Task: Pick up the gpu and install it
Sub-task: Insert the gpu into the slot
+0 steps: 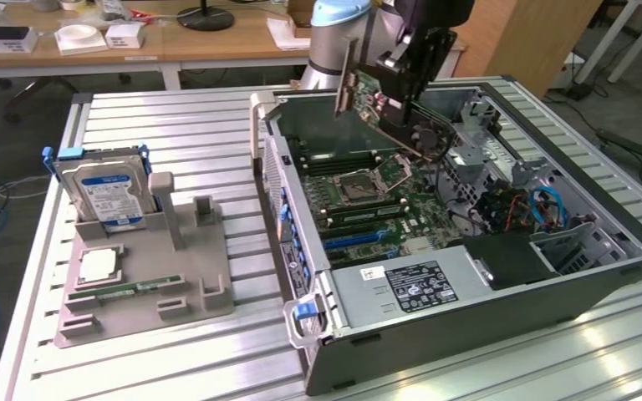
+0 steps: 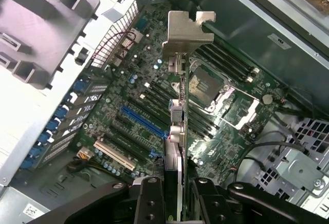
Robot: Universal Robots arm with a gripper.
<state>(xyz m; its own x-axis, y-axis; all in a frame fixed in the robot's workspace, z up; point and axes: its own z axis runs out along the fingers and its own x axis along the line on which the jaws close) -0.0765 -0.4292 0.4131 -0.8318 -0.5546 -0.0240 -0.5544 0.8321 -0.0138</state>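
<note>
Jaws clamped on the gpu (image 2: 178, 131), one black finger (image 2: 150, 203) on each face of the thin green card. In the wrist view the card is seen edge-on, and its silver end bracket (image 2: 187, 29) is at the end farthest from the jaws. In the exterior view the gpu (image 1: 374, 104) hangs tilted in the air over the open computer case (image 1: 466, 334), clear of the boards beneath it, with the bracket (image 1: 344, 79) on the exterior view's left side.

Below the card lies the motherboard (image 2: 128, 85), with the processor socket (image 2: 205, 88) just beside the card's line and a long blue slot (image 2: 144, 121) on the other side. The case lies on its side on the table (image 1: 187, 359), toward the edge at the exterior view's right, and the labelled power supply (image 1: 410, 284) sits at its near end. The arm (image 1: 338, 33) rises at the table's far edge behind the case.

A grey holder (image 1: 143, 309) sits toward the table's edge at the exterior view's left, well apart from the jaws. A blue-labelled hard drive (image 1: 104, 192) stands upright in it, and a processor chip (image 1: 98, 266) and a narrow memory stick (image 1: 126, 291) lie flat on it.
</note>
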